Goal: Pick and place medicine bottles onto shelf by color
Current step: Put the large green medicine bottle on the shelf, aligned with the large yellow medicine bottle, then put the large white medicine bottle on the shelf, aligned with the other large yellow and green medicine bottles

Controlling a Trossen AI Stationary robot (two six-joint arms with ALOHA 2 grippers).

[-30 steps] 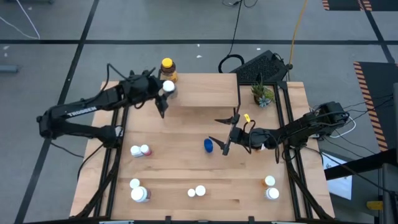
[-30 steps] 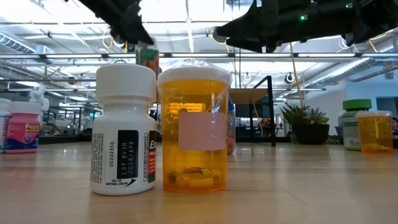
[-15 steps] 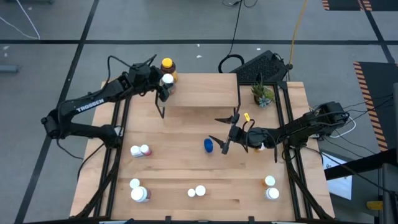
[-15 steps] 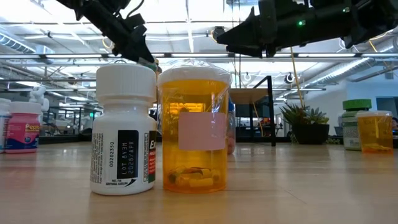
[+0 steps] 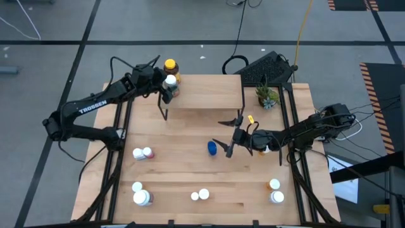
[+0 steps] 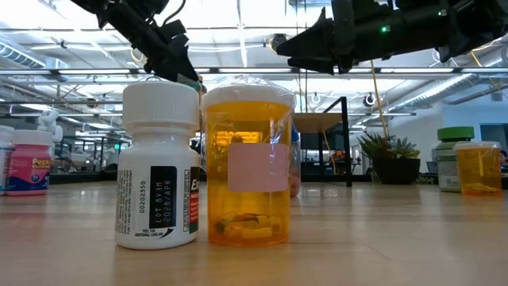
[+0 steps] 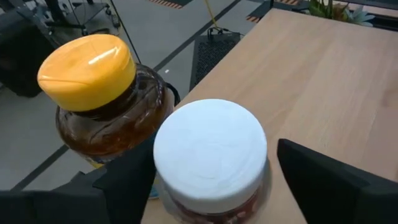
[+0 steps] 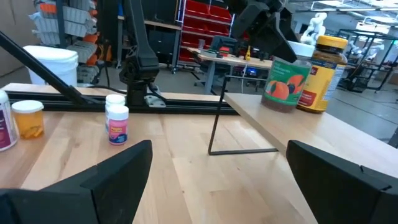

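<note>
On the shelf (image 5: 205,95), beside a yellow-capped jar (image 7: 99,99), the left gripper (image 7: 211,186) straddles a white-capped bottle (image 7: 210,155); whether it clamps is unclear. Mid-table, the right gripper (image 5: 226,136) hangs spread apart.

Two bottles (image 5: 169,75) are set on the shelf's (image 5: 209,92) far-left corner; other bottles (image 5: 142,153) are scattered across the near table (image 5: 177,164).

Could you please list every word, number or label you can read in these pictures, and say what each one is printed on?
"TROSSEN": on the left arm, seen from above.
"LOT 8Y3M" and "2028/APR": on the black patch of the white bottle nearest the low camera.
"Pep...": on the pink bottle at the low view's edge, cut off.
The fruit label on the white-capped bottle on the shelf has no readable words.
</note>
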